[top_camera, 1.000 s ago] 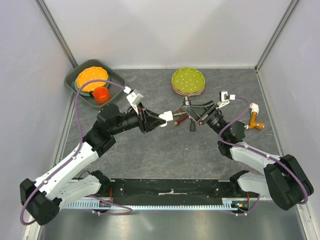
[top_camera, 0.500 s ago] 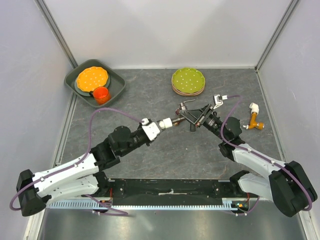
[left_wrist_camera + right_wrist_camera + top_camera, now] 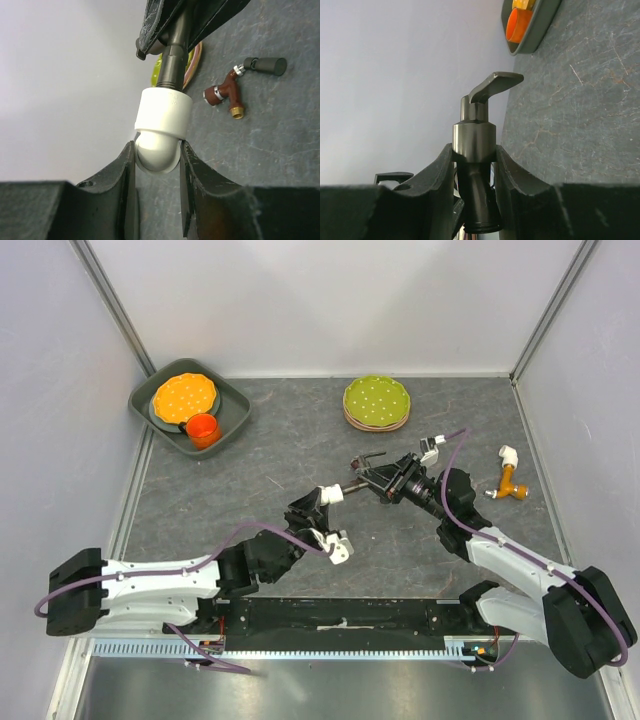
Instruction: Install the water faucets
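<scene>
While the left jaws pinch the white elbow fitting (image 3: pixel 159 127) and the right jaws clamp the dark grey tap (image 3: pixel 474 141), whose stem enters the elbow's collar between them, I'd push straight along their shared axis, without tilt.

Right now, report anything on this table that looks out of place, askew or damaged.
Nothing is spilled or broken. Two taps lie loose and uninstalled on the grey table: a reddish-brown plastic tap with a black handle, and an orange-brown tap with a white end near the right wall.
</scene>
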You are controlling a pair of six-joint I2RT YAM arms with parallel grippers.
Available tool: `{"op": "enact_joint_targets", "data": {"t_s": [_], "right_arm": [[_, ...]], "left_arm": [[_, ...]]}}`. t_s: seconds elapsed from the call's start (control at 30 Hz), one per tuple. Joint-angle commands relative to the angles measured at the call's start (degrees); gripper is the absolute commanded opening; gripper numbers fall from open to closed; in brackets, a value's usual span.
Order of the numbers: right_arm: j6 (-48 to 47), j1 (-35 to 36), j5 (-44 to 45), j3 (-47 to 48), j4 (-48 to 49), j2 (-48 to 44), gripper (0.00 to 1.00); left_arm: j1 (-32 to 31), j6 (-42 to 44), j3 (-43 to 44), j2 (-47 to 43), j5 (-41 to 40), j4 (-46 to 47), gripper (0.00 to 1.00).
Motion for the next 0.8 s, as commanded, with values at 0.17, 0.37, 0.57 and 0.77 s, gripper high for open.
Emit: {"op": "enact_joint_targets", "data": {"t_s": [0.17, 0.37, 0.57, 0.77], "right_arm": [[0.1, -0.5, 4.8, 2.4, -1.4, -1.6, 0.07], [-4.2, -0.6, 5.1, 2.4, -1.6, -3.7, 0.54], [-11.2, -1.1, 7.2, 4.7, -7.1, -7.8, 0.79], [-19.4, -2.3, 10.2, 7.1, -15.2, -11.6, 0.92]], "left_arm": [[-2.4, 10.1, -0.8, 2.8, -9.2, 10.3, 0.02], [-1.7, -3.8, 2.5, -1.3, -5.4, 0.3, 0.02], [5.5, -17.7, 5.7, -5.3, 2.2, -6.8, 0.02], [18.0, -32.6, 8.3, -9.2, 17.4, -12.6, 0.02]]}}
